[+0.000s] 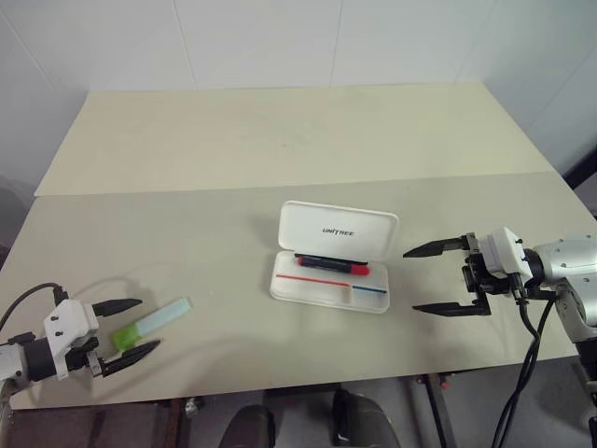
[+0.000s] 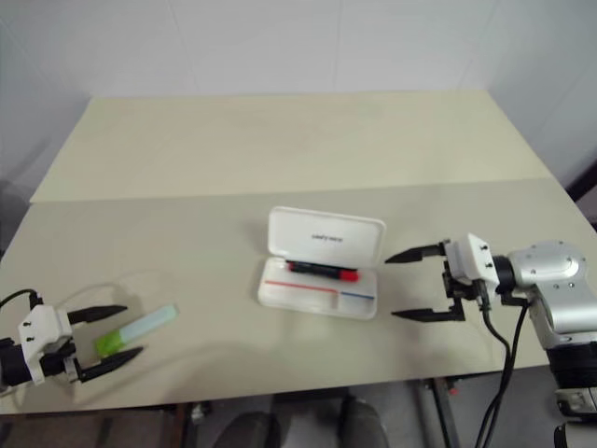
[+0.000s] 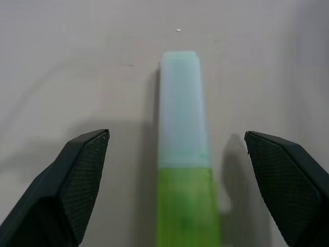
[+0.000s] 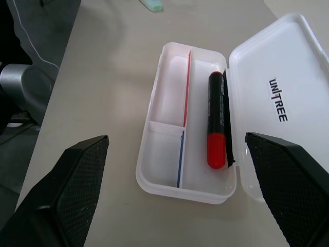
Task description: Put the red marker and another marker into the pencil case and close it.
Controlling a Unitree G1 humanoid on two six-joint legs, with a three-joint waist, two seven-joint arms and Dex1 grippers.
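head views overhead, wrist views close

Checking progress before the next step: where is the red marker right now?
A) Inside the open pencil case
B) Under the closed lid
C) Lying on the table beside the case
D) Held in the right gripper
A: the red marker lies inside the open pencil case, along the hinge side, with the lid tipped back.

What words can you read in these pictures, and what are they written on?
"UNITREE": dark letters on the inside of the open lid of the white pencil case.

No words, numbers or signs can be read on the red marker, the green marker, the table or the grippers.
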